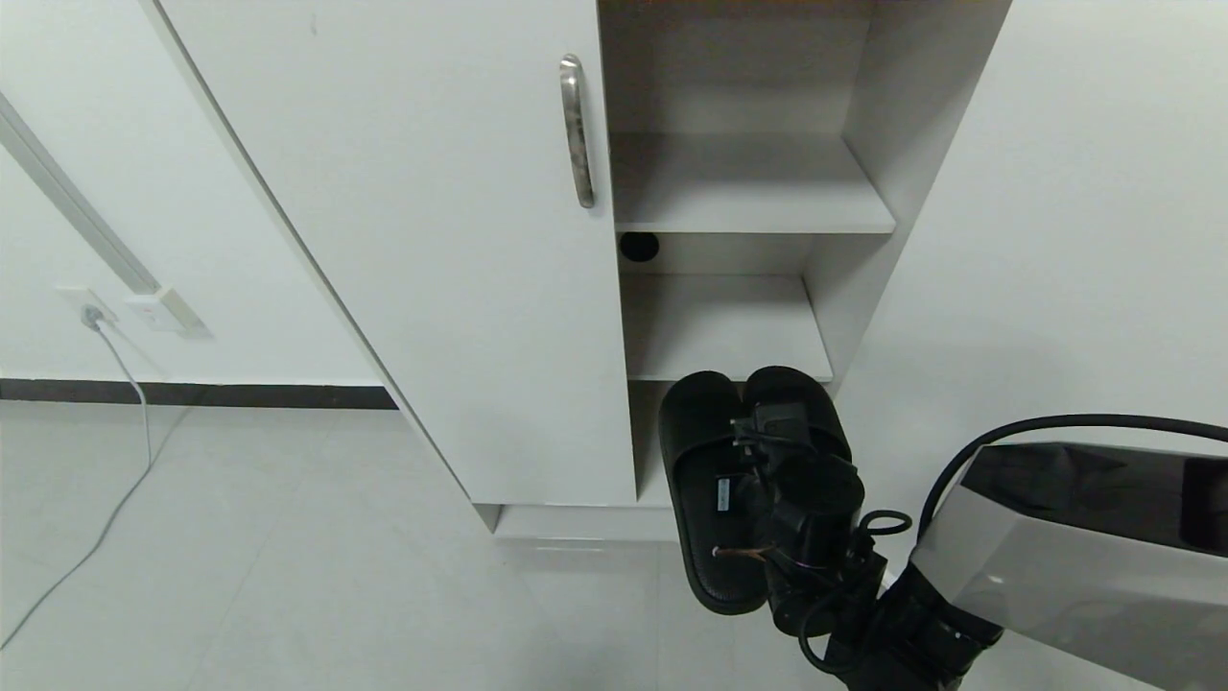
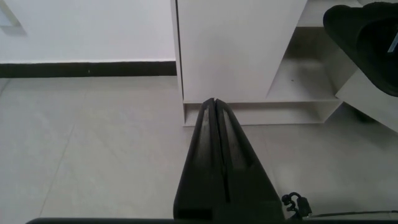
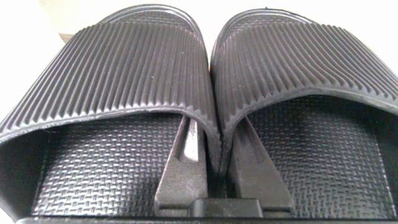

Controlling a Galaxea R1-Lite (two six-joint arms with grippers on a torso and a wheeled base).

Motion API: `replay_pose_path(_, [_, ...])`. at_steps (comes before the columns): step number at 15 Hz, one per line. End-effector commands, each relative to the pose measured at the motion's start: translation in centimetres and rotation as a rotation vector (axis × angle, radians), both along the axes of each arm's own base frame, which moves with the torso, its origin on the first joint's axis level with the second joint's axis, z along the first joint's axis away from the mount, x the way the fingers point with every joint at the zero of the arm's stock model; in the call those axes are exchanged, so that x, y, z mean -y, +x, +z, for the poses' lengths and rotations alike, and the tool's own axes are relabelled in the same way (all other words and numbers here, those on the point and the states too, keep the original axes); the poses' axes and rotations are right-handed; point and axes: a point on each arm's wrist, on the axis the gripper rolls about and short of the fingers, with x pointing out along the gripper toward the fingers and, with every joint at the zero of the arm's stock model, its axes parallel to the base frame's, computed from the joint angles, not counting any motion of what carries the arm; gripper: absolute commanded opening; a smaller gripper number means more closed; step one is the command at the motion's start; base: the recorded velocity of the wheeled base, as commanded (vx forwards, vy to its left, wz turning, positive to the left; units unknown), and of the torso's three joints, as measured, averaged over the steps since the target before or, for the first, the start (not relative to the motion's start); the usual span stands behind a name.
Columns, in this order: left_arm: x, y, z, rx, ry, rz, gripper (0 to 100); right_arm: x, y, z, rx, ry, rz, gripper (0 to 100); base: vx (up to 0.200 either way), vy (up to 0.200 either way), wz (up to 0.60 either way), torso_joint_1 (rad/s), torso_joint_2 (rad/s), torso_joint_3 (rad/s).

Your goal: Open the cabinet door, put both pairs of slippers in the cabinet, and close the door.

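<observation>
A pair of black slippers (image 1: 705, 461) hangs side by side in front of the cabinet's lowest compartment (image 1: 649, 451), toes toward it. My right gripper (image 1: 767, 427) is shut on the slippers' two inner side walls, pinching them together (image 3: 219, 168) under the ribbed straps (image 3: 124, 74). The white cabinet door (image 1: 432, 240) with a metal handle (image 1: 576, 130) stands left of the open shelves (image 1: 748, 192). My left gripper (image 2: 214, 106) is shut and empty, low over the floor, pointing at the cabinet base, with the slippers (image 2: 367, 37) off to one side.
The open cabinet has two bare shelves (image 1: 720, 331) and a round hole (image 1: 638, 247) in its back wall. A wall socket (image 1: 91, 312) with a grey cable (image 1: 125, 461) is at the left. Bare tile floor (image 1: 336, 576) spreads before the cabinet.
</observation>
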Motion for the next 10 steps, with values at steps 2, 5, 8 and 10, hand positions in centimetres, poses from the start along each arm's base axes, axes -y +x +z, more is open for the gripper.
replay_pose_path(2, [0.0,0.01,0.01,-0.001,0.0,-0.001,0,-0.02,0.02,-0.14,-0.002,-0.003,0.0,0,0.0,0.0,0.0,0.0,0.0,0.0])
replay_pose_path(5, [0.0,0.01,0.01,-0.001,0.0,-0.001,0,-0.02,0.02,-0.11,0.0,-0.001,0.0,0,0.2,0.0,0.0,-0.002,0.0,0.002])
replay_pose_path(8, [0.0,0.01,0.01,-0.001,0.002,0.001,0,-0.02,0.02,-0.12,-0.001,-0.002,0.0,0,0.2,0.0,0.0,0.004,0.0,-0.002])
replay_pose_path(10, [0.0,0.01,0.01,-0.001,0.0,0.001,0,-0.07,0.24,0.06,0.003,-0.001,-0.002,0,0.2,0.0,0.0,0.0,0.01,0.002])
